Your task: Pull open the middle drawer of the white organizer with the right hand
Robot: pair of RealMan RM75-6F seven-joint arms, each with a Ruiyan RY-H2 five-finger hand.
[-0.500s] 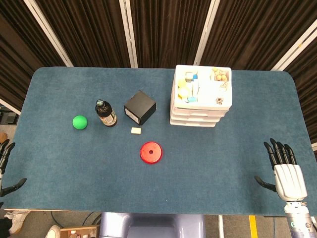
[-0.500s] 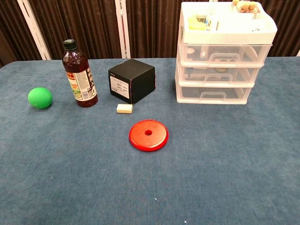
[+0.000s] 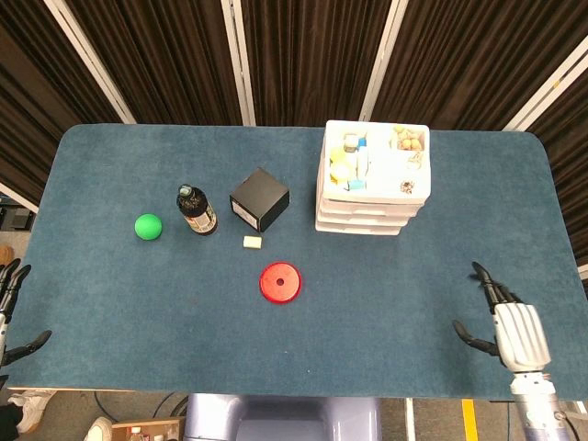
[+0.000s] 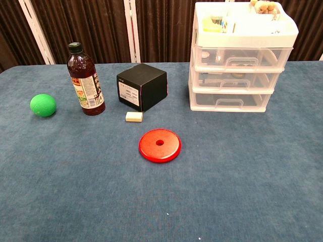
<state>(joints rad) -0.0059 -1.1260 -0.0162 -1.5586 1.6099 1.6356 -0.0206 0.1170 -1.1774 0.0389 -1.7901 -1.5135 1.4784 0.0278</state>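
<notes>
The white organizer (image 4: pixel 241 60) is a stack of translucent plastic drawers under an open tray of small odds and ends, standing at the far right of the tabletop (image 3: pixel 110 303), which is covered in a napped blue cloth. Its middle drawer (image 4: pixel 236 79) sits flush with the drawers above and below, its moulded handle facing forward. To the left stand a matte black box (image 4: pixel 142 86), a dark glossy bottle (image 4: pixel 86 80) with a printed label, and a green ball (image 4: pixel 43 105). A small cream block (image 4: pixel 133 116) lies in front of the box, and a flat red disc (image 4: pixel 160 145) with a centre hole lies nearer.

The right hand (image 3: pixel 507 323) hovers by the near right edge, empty, thumb spread. Against the earlier head view it has turned, so its fingers now look foreshortened, and it sits slightly further in. The left hand (image 3: pixel 11 317) is at the near left corner, empty with fingers apart, much where it was in frame before. The objects are unmoved.
</notes>
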